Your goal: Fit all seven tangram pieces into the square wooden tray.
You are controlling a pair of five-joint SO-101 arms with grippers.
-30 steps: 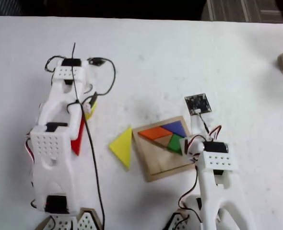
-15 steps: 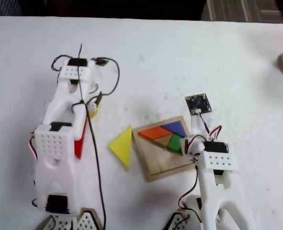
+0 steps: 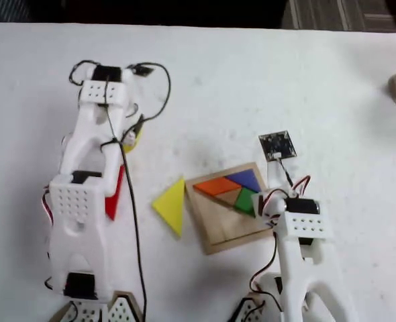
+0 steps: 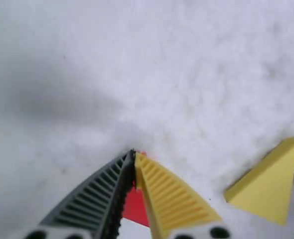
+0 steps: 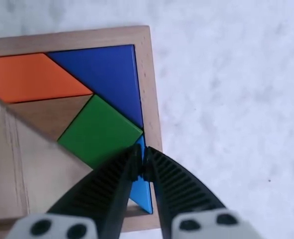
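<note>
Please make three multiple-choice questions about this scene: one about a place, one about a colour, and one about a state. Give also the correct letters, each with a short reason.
1. Where does the yellow triangle lie?
A. Inside the wooden tray
B. Between a gripper's fingers
C. On the table, beside the tray

2. What colour is the square piece in the tray?
A. Green
B. Red
C. Yellow

3. How do the fingers of the left gripper stand?
A. Wide open
B. Shut together
C. Clamped on the yellow triangle

Answers:
1. C, because the high view shows the triangle flat on the table next to the tray's edge, on the side of the left arm.
2. A, because the right wrist view shows a green square between the blue and the wood-coloured pieces.
3. B, because in the left wrist view the two fingertips meet, with the yellow triangle lying apart from them.
</note>
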